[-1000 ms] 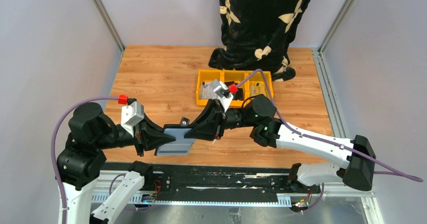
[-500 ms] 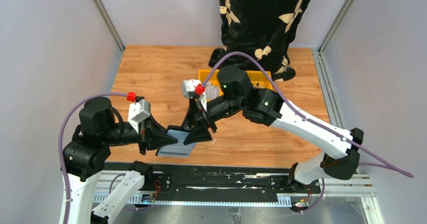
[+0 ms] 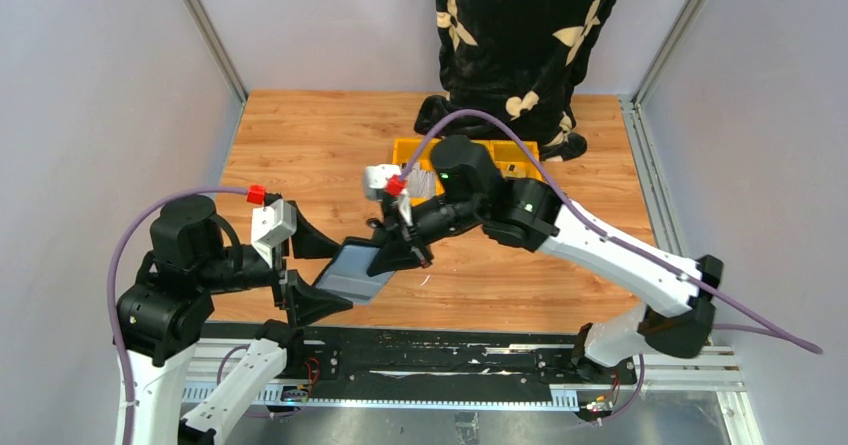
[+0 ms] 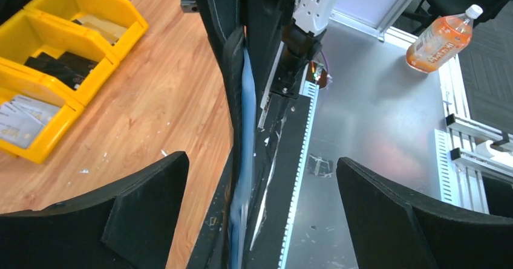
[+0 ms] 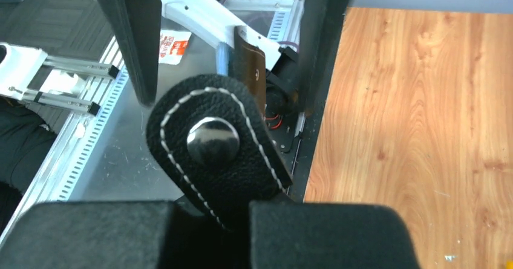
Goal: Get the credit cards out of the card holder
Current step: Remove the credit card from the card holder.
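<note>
Grey walls (image 3: 100, 85), wooden tabletop (image 3: 300, 135), aluminium corner posts (image 3: 206, 31).

A robotics lab test cell: a left arm (image 3: 170, 285) and a right arm (image 3: 600, 255) are bolted to a black rail (image 3: 450, 365) at the edge of a wooden tabletop (image 3: 300, 145). Plain grey panels (image 3: 100, 115) on aluminium posts (image 3: 205, 30) box it in. Purple cables (image 3: 500, 125) trail from the wrists, and yellow parts bins (image 4: 57, 130) sit on the wood.

Your surroundings
You've got yellow bins (image 4: 53, 133) on the wooden table (image 3: 300, 145); an orange bottle (image 4: 440, 37) lies off it.
</note>
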Tool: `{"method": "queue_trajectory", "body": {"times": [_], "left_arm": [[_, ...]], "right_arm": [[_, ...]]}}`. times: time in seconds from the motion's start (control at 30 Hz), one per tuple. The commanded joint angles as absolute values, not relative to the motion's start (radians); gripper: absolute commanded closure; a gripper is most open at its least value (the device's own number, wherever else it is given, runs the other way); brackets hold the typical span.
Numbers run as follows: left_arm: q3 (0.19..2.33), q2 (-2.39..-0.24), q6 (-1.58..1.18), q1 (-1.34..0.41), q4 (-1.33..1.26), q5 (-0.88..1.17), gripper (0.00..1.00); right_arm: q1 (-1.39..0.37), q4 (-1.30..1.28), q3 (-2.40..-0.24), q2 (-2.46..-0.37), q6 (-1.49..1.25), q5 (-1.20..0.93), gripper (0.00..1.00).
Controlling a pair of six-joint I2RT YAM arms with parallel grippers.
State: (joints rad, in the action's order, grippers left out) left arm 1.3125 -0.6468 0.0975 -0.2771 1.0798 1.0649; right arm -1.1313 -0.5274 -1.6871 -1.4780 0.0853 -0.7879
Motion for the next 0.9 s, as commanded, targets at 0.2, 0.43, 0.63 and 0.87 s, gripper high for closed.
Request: {"method": "queue_trajectory", "body": {"times": [0.2,0.43,0.63,0.87], "left_arm": [[1.226,-0.53,-0.186,-0.28,0.746,1.044,0.0],[1.122,-0.499,-0.478,-0.281,0.462,1.062,0.14],[1.12,-0.5,-0.532,-0.281,0.402,1.037,0.27],[1.088,-0.498,-0.547,-0.28,0.4,0.965,0.54]], "right_arm": [[-1.003,0.533,-1.158,-1.162,-0.48,-0.854,1.0],[-1.018,0.831,-0.999,-1.138,-0.622,-0.692,1.0],[-1.044,0.948,-0.932,-1.144,-0.652,-0.615,1.0],[-1.096,1.068,-0.877,-1.168,-0.672,-0.527,1.0]]}}
